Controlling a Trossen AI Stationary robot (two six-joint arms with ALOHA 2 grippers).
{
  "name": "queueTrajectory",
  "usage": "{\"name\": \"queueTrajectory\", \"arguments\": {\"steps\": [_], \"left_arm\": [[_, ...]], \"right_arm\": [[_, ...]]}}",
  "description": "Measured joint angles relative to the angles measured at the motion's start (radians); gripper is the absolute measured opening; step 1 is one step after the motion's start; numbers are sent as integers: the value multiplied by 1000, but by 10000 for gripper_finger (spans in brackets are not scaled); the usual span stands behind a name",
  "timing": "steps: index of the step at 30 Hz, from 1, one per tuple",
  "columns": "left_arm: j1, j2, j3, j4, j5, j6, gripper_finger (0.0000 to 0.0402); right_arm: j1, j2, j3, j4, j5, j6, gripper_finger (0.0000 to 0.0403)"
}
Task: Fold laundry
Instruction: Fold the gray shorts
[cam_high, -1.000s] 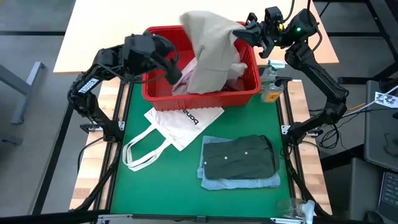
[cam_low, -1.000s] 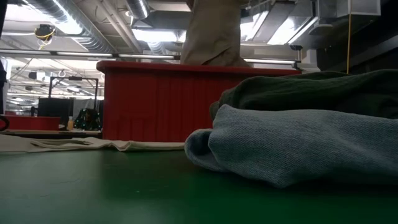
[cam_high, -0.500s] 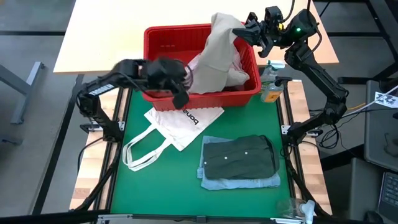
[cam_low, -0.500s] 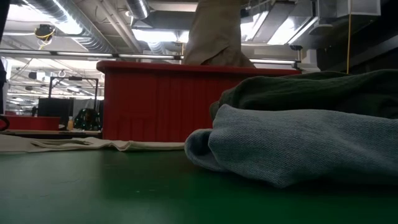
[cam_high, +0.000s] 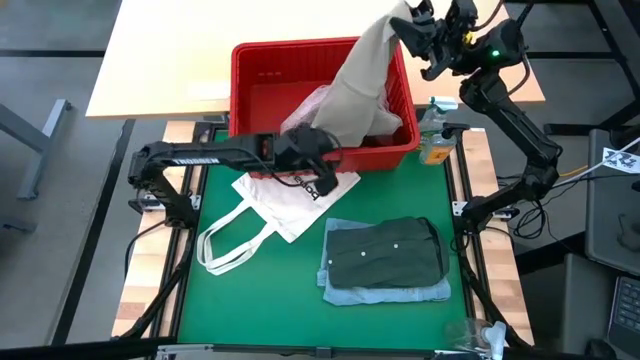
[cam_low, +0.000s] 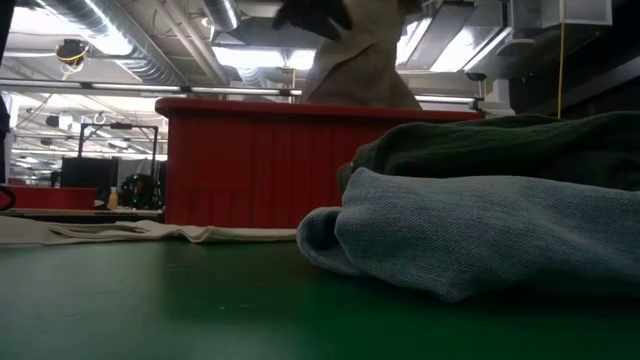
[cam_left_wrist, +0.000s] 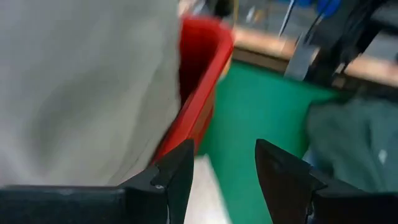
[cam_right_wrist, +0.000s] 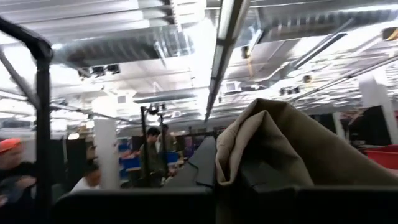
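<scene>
The right gripper (cam_high: 412, 22) is clamped on the beige garment (cam_high: 362, 80), which hangs from it into the red basket (cam_high: 262, 80). The left gripper (cam_high: 328, 180), fingers apart and empty, sits just outside the basket's front wall. Only the right wrist view shows people beyond the basket.

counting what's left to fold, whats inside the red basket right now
The beige garment hangs from the right end effector down into the red basket, with mottled pink cloth beside it. Anything beneath them is covered.
</scene>
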Motion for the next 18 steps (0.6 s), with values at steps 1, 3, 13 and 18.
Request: {"name": "queueTrajectory", "arguments": {"steps": [1, 3, 13, 18], "left_arm": [[-4, 0, -36, 85, 2, 19, 164], [-12, 0, -104, 236, 4, 47, 164], [-18, 0, -281, 395, -107, 74, 164], [-18, -1, -282, 415, -117, 75, 164]], "right_arm": [[0, 1, 0, -1, 15, 0, 14], [0, 1, 0, 0, 42, 0, 14], [0, 1, 0, 161, 145, 0, 14], [1, 0, 0, 241, 161, 0, 14]]}}
